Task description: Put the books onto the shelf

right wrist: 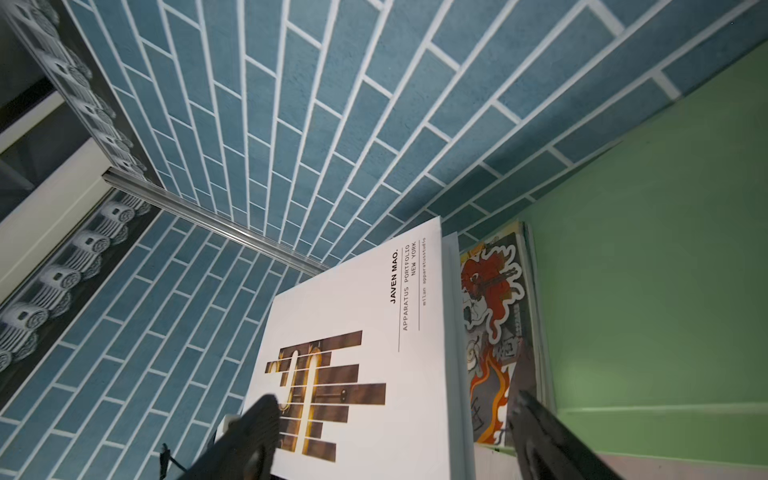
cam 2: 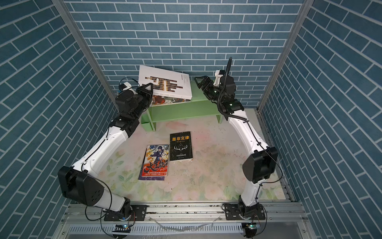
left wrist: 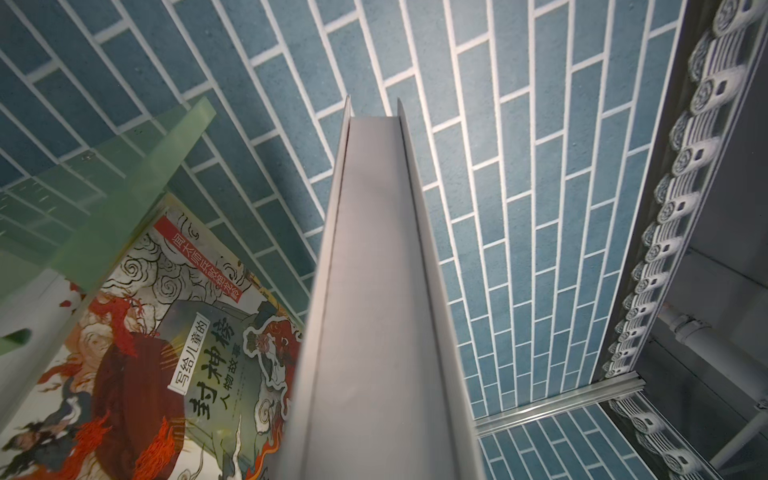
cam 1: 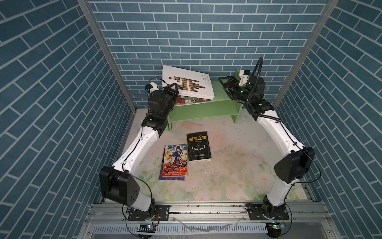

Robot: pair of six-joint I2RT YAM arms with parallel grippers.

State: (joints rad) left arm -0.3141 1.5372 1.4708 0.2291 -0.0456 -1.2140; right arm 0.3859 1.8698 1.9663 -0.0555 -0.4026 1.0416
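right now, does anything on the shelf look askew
Yes: the large white book with dark bars lies tilted and skewed on the light-green wooden shelf, over a flat colourful illustrated book, its corner clamped in the left gripper.

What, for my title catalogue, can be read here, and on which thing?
"JAVEN MAO. APPARATUS PORTFOLIO NEW YORK": white book
"墨菲定律": black book
"写给儿童的 封神榜 人物故事": illustrated book
"大王", rest unclear: comic book
Smaller print elsewhere: too small to read.
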